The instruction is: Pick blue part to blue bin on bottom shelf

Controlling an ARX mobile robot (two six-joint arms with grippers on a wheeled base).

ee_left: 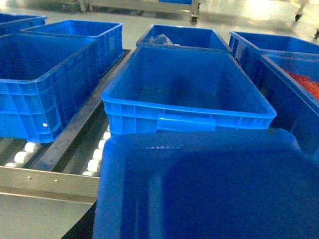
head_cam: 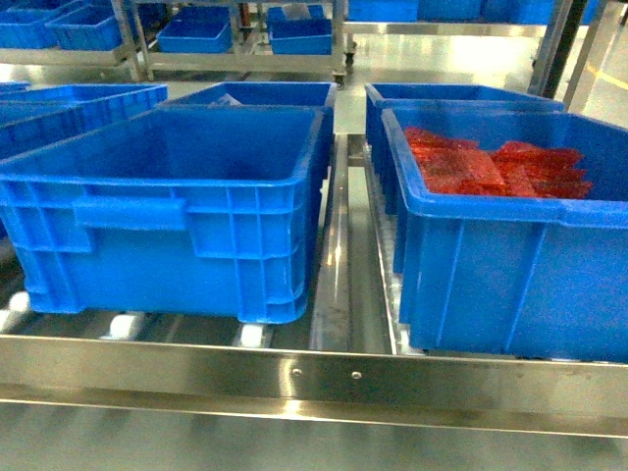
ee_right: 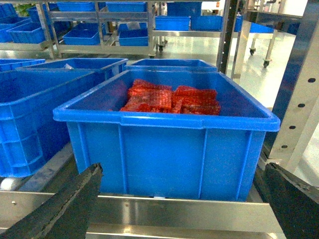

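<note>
Blue bin (head_cam: 167, 211): sits at 9 o'clock in the head view, on the white rollers (head_cam: 126, 324) of the bottom shelf (head_cam: 324, 378); its moulded bar handle faces the front rail. Its smooth inner walls show; most of its floor is hidden behind the front wall.

Blue part: a large out-of-focus blue mass (ee_left: 209, 186) fills the 6 o'clock half of the left wrist view, in front of the blue bin; whether this is the part cannot be told. No blue part can be made out in the head or right wrist views.

Red-packet crate (head_cam: 510, 245): at 3 o'clock in the head view, beside the blue bin with a steel track between them, holding red packets (ee_right: 169, 99).

Left tool: its fingers are mostly hidden behind the blue mass, most likely gripping it; how far open they stand cannot be told.

Right tool (ee_right: 184, 199): 2 dark fingers (ee_right: 75, 199) stand spread wide at 7 and 5 o'clock, gripping nothing, in front of the red-packet crate.

Background: more blue crates (head_cam: 196, 34) on racks at 12 o'clock.
</note>
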